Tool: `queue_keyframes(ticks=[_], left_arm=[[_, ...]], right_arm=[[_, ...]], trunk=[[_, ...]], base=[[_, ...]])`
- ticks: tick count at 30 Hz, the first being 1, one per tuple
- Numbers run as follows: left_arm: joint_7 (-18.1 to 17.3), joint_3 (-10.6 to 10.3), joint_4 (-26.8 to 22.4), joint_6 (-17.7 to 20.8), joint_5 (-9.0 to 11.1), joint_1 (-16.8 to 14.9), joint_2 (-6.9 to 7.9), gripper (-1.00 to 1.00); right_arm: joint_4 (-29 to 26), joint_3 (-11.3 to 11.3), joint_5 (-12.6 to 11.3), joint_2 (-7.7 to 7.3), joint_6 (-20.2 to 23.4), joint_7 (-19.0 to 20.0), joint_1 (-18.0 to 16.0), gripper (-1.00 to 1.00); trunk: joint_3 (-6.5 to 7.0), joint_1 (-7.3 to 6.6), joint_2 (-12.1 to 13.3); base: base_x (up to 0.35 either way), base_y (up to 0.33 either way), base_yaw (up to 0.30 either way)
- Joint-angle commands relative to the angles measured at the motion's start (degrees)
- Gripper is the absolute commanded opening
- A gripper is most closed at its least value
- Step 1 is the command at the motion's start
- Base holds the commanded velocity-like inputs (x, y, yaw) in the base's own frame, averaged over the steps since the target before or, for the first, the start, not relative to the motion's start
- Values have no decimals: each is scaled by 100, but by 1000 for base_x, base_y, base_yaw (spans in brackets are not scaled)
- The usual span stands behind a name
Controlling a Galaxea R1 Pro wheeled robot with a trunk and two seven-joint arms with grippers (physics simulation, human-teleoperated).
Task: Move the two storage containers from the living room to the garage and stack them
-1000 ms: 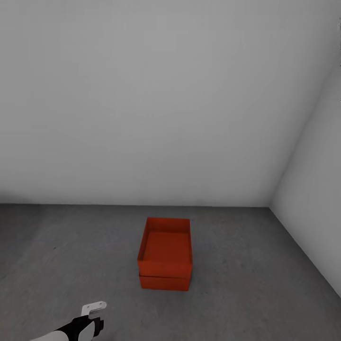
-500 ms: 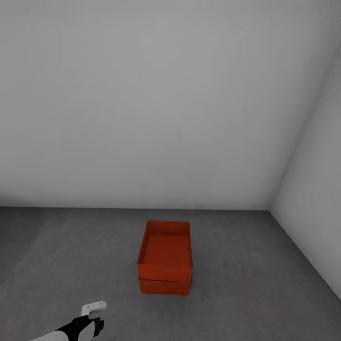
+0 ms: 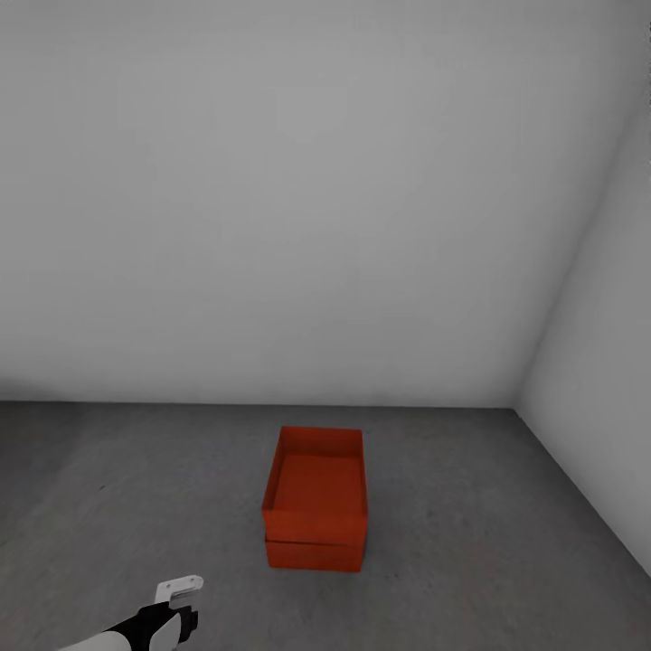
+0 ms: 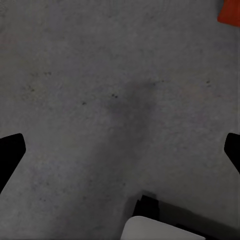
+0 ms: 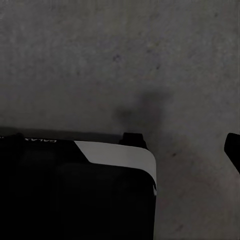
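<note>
Two storage containers (image 3: 315,502) are sitting stacked on the garage floor (image 3: 470,542), near the corner of the walls. You are edging closer: they are showing slightly nearer than a second ago. Your left gripper's (image 4: 120,150) jaws are standing wide apart, empty; the right's I cannot tell.

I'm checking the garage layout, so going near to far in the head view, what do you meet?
Left claw → bare concrete floor → stacked storage containers → back wall.
</note>
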Motion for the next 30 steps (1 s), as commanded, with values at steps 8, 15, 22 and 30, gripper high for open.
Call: queue_keyframes(ticks=[8,15,22,30], left_arm=[[13,-47,1,21,42,-5,0,100],[13,-46,1,21,42,-5,0,100],[13,-48,1,21,42,-5,0,100],[13,-46,1,21,42,-5,0,100]], right_arm=[[19,48,-59,4,-35,-10,-8,100],[19,41,-59,4,-35,-10,-8,100],[19,47,-59,4,-35,-10,-8,100],[19,49,-59,4,-35,-10,-8,100]], trunk=[[66,1,-6],[130,1,-6],[194,1,-6],[266,1,-6]], base=[[0,0,0],[0,0,0],[0,0,0],[0,0,0]])
